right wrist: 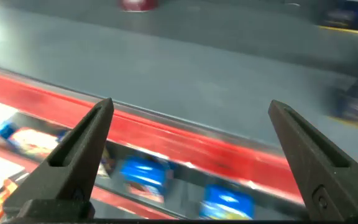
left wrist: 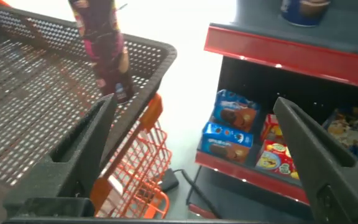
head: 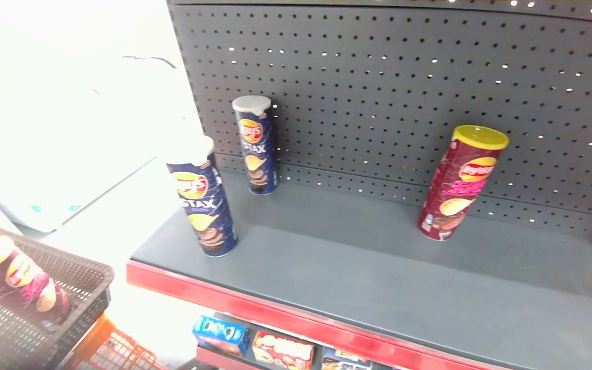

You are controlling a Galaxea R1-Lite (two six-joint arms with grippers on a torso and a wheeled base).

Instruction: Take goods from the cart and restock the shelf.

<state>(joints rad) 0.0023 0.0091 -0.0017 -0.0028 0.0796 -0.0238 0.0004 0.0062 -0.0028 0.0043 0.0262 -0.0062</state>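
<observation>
Hovering beside the cart (left wrist: 160,53), the left gripper (left wrist: 194,102) gapes wide and empty, like the right gripper (right wrist: 191,104); it should likely straddle the can (left wrist: 101,43) squarely at mid-height before closing.

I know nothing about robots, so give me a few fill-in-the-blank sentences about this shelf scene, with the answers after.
The blue cans standing on the shelf number ___. The maroon can on the shelf has a ___ lid. A second maroon can sits in the basket on the robot's ___ side. The left gripper and right gripper are both ___, holding nothing.
Missing words: two, yellow, left, open.
</observation>
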